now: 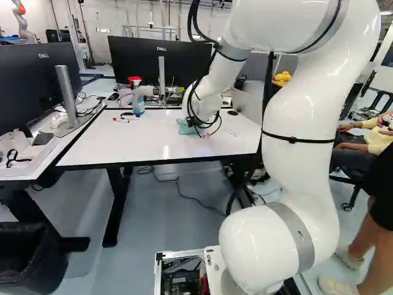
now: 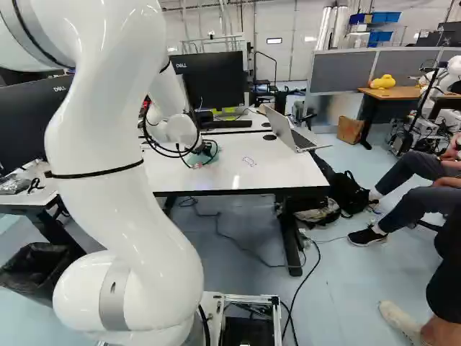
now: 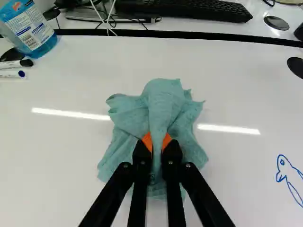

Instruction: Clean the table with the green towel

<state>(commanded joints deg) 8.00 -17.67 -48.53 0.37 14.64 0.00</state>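
At the end of the arm, my gripper (image 2: 204, 150) is down at the white table (image 1: 147, 144); its fingers are largely hidden in both base views. The wrist view shows the gripper (image 3: 157, 144) shut on a raised fold of the green towel (image 3: 163, 111), one orange pad on each side. The rest of the cloth spreads, crumpled, around and under the fingertips on the tabletop. A blue fish-like drawing (image 3: 289, 177) marks the white surface beside the towel, apart from it.
A spray bottle of blue liquid (image 1: 137, 101) and markers (image 1: 124, 120) stand and lie toward the table's far left. Beyond the far edge are a keyboard (image 3: 184, 8) and monitor (image 1: 159, 61). An open laptop (image 2: 288, 133) is at the right. Another robot (image 1: 23, 21) stands far off.
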